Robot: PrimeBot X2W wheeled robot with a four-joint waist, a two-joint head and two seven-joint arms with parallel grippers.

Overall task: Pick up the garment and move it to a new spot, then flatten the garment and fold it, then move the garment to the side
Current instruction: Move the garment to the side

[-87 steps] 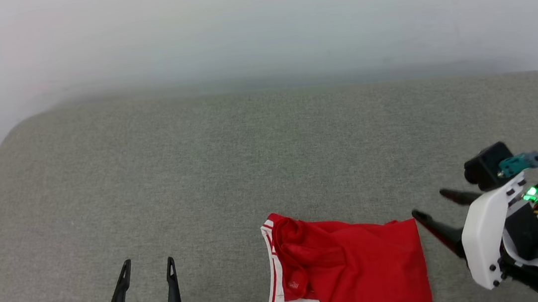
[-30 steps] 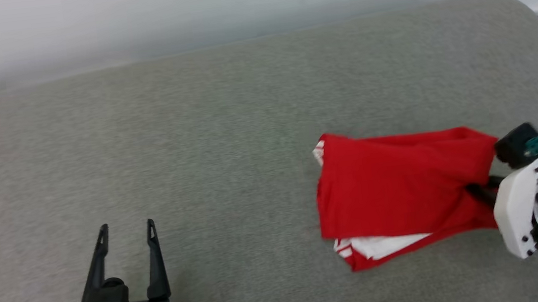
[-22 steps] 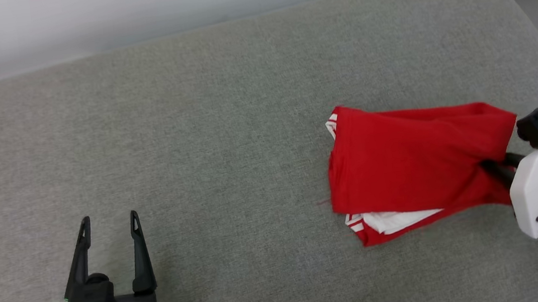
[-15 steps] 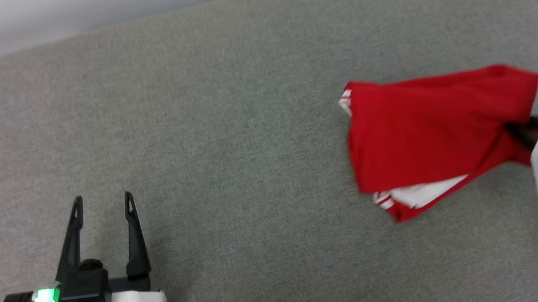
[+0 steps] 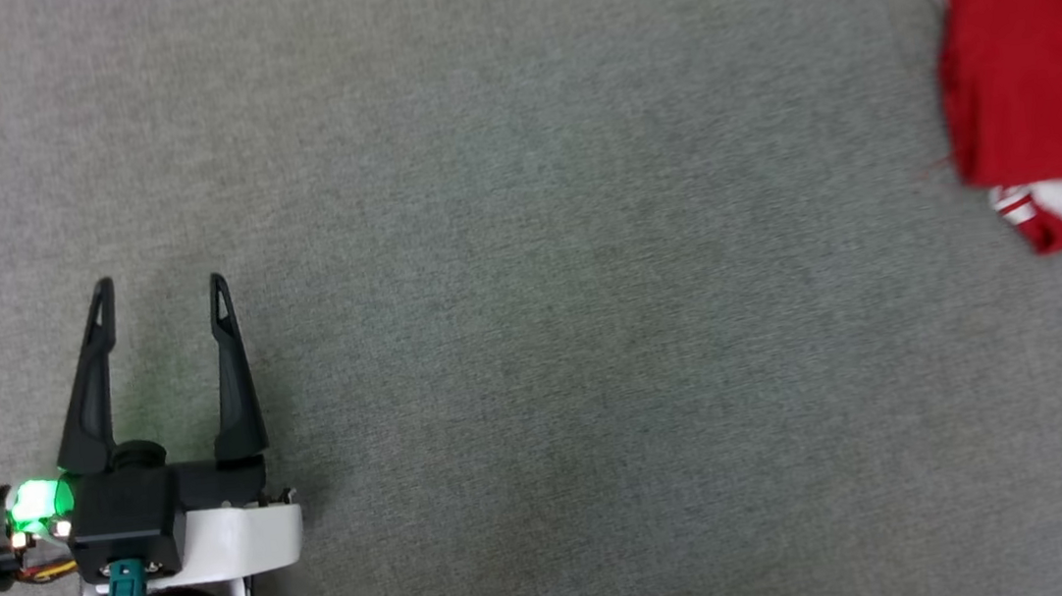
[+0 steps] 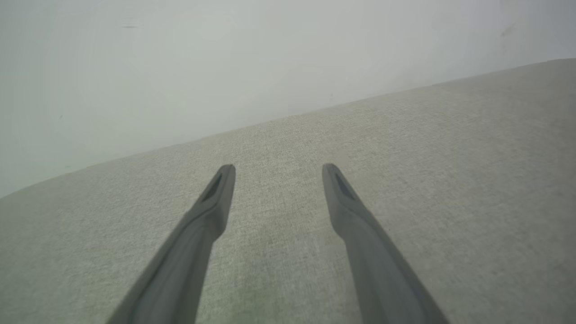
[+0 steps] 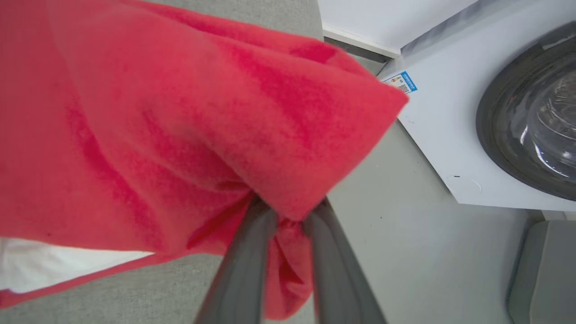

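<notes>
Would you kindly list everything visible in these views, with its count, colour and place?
garment: one, red with white sleeve and striped trim, head view's right edge.
cushioned surface: one, grey, beneath garment and grippers.
wall: one, white, behind the cushioned surface.
washing machine: one, white with dark round door, beside the surface.
sticker: one, blue and white, on the washing machine's corner.
left gripper: one, black fingers, open, lower left.
right gripper: one, dark fingers, shut on the garment's bunched edge.

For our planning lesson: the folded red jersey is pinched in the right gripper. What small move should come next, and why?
Probably lower the right gripper and release: the red jersey looks folded and is at the right side of the grey cushion, near its edge.
</notes>
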